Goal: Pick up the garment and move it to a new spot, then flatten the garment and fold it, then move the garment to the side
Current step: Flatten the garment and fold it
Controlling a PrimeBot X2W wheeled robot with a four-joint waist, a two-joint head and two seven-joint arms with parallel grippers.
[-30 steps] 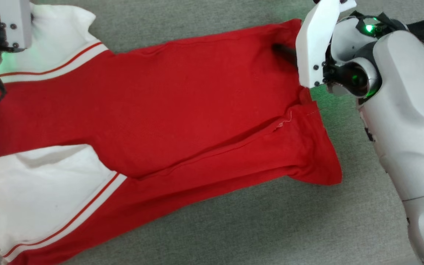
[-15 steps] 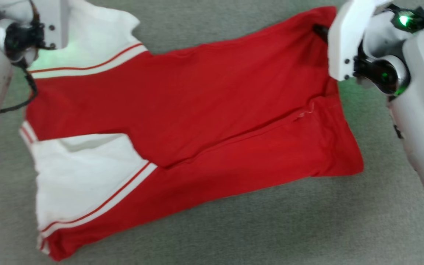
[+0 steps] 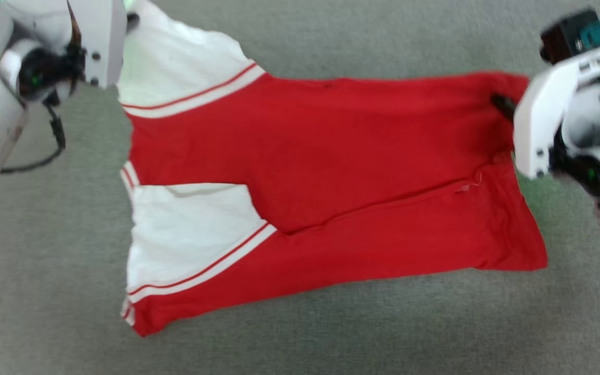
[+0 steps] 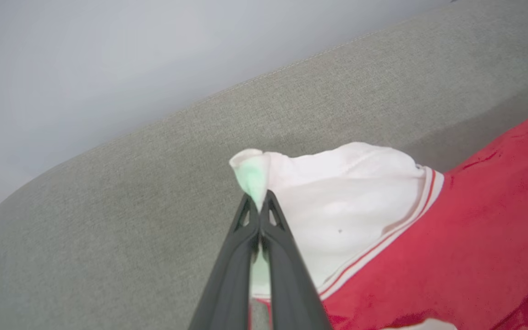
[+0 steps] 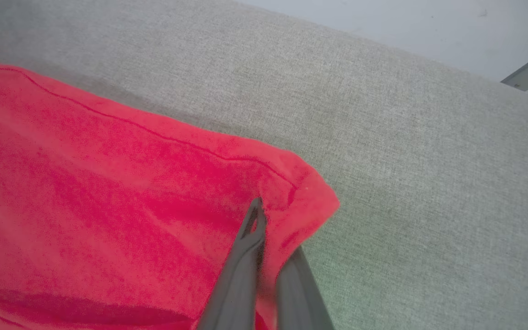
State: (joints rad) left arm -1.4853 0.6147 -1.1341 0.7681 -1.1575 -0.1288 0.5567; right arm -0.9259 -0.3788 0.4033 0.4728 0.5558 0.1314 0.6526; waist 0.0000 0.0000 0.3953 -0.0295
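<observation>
The garment (image 3: 331, 172), red with white red-striped sleeves, lies lengthwise across the grey cushion, its near part doubled over itself. My left gripper (image 3: 132, 20) is at its upper left. In the left wrist view this gripper (image 4: 259, 201) is shut on the tip of the far white sleeve (image 4: 337, 201). My right gripper (image 3: 503, 104) is at the garment's far right corner. The right wrist view shows the gripper (image 5: 257, 215) pinching the red hem corner (image 5: 305, 201), one finger above the cloth and one below. The lettering is hidden.
Grey cushion fabric (image 3: 331, 344) surrounds the garment on every side. Its seamed back edge (image 4: 122, 137) meets a pale wall beyond. A metal bracket (image 5: 527, 73) sticks out at the far right. A black cable (image 3: 55, 140) hangs off my left wrist.
My right gripper has closed on the red hem corner. The head camera has moved, so the whole picture has shifted right. The garment's far edge now runs straighter between the two grippers.
</observation>
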